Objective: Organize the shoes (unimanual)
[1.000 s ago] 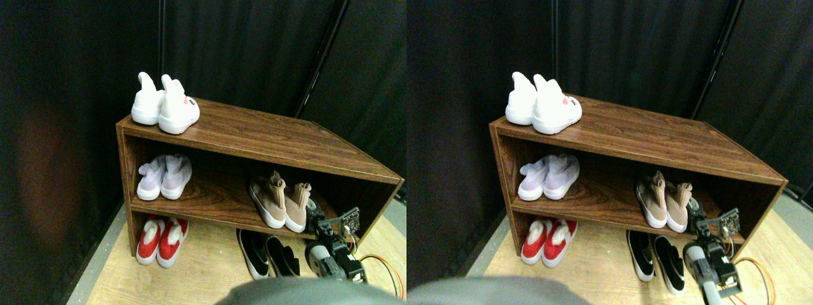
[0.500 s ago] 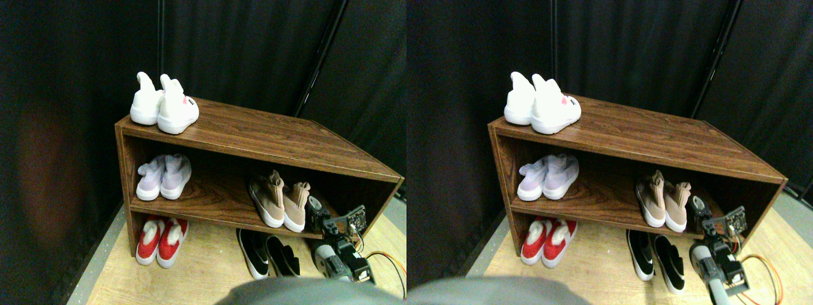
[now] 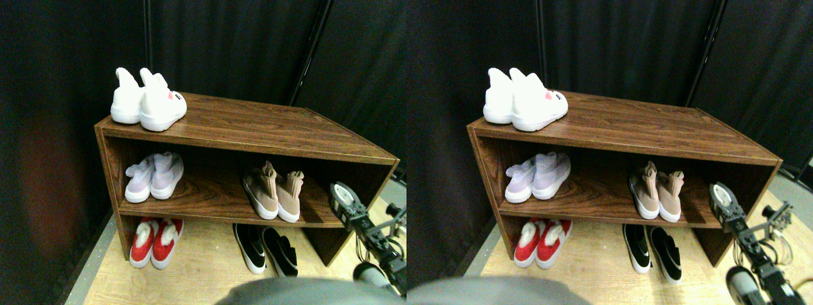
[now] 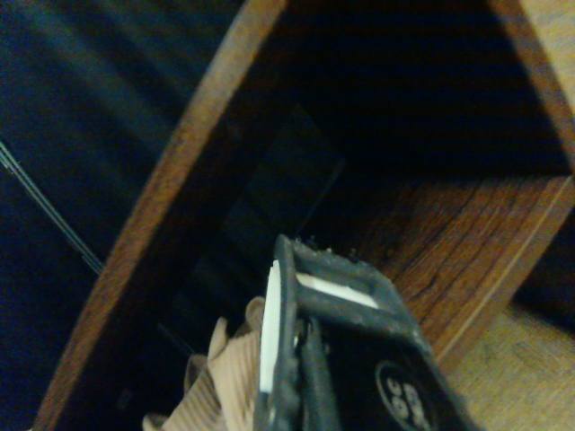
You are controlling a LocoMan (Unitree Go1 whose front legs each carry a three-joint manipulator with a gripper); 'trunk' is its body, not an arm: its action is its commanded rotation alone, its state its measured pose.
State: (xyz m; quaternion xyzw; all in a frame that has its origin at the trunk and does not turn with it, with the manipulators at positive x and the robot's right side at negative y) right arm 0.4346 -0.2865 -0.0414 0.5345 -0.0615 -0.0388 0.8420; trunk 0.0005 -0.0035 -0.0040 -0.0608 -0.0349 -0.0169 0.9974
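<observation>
**Shoe rack with five pairs, gripper off its right end**

Against a dark curtain (image 3: 254,38), a brown wooden shoe rack (image 3: 254,127) is seen standing on a pale wood floor (image 3: 197,273). It is taken as the landmark for everything else.

On the rack's top board, at the left end, a pair of white high-top shoes (image 3: 147,101) is set side by side, the two touching. On the middle shelf below, a pair of pale lilac sock-shoes (image 3: 154,176) is placed toward the left end, and the tan knit sock-shoes (image 3: 274,194) with white soles are placed right of the shelf's middle, close together, toes toward the front edge. Under the shelf, on the floor, a pair of red shoes with white trim (image 3: 152,238) is seen at the left, and the black slip-ons (image 3: 265,249) with white soles lie beneath the tan pair, toes pointing out past the rack's front.

Off the rack's right end, near the front edge of the middle shelf, the right gripper (image 3: 343,197) is raised on its thin dark arm, apart from the tan pair. Nothing is seen held in it. Whether its jaws are wide or narrow cannot be told from either view.

From the wrist camera, the dark jaw frame is shown before the rack's shadowed interior (image 4: 431,135), with the tan knit cuff (image 4: 225,377) of one shoe beside it.
</observation>
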